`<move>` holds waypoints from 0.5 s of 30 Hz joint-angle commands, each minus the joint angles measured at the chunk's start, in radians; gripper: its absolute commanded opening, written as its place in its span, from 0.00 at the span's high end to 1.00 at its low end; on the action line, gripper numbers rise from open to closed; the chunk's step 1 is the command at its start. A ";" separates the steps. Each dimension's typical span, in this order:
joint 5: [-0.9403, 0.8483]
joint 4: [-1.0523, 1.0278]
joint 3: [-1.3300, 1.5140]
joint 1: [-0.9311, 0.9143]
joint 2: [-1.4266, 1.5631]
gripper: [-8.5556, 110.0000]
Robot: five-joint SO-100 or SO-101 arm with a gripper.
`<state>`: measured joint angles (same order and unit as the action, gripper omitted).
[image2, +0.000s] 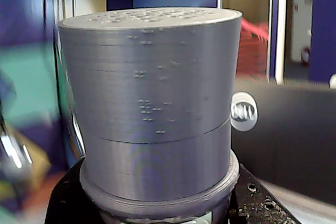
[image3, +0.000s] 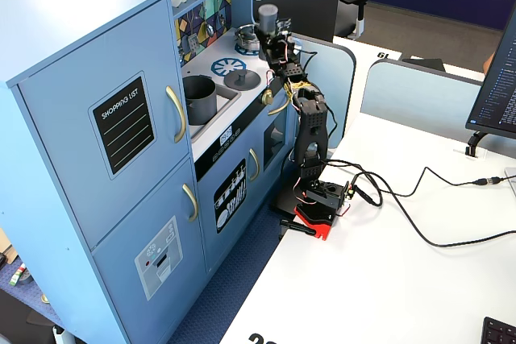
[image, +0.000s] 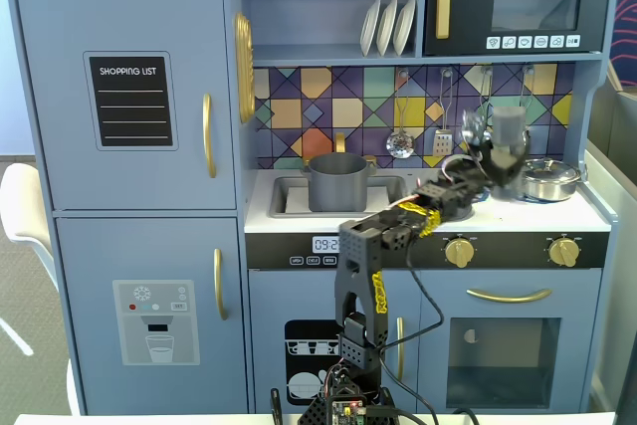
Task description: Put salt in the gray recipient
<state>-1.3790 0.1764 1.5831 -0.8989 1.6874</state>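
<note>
Right of centre in a fixed view, tool (image: pixel 501 168) grips upright salt shaker (image: pixel 509 131); gray pot (image: pixel 338 182) sits leftward in the sink.

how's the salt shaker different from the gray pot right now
The salt is slim and tall; the pot is wide and squat. The salt is held up over the stovetop in the gripper; the pot sits in the sink, untouched. The salt's top is closed; the pot is open-topped. Both are gray cylinders.

Office, desk partitions (image3: pixel 419 90), monitor (image3: pixel 297 2), toy kitchen (image3: pixel 97 118)
</note>
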 commanded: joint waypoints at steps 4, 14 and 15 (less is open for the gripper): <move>0.460 -0.399 -0.044 0.181 0.449 0.93; 1.296 -0.739 0.124 0.802 0.718 0.93; 1.370 -0.747 0.130 0.845 0.718 0.93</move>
<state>-0.3206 -0.5400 1.7012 -0.2286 2.3194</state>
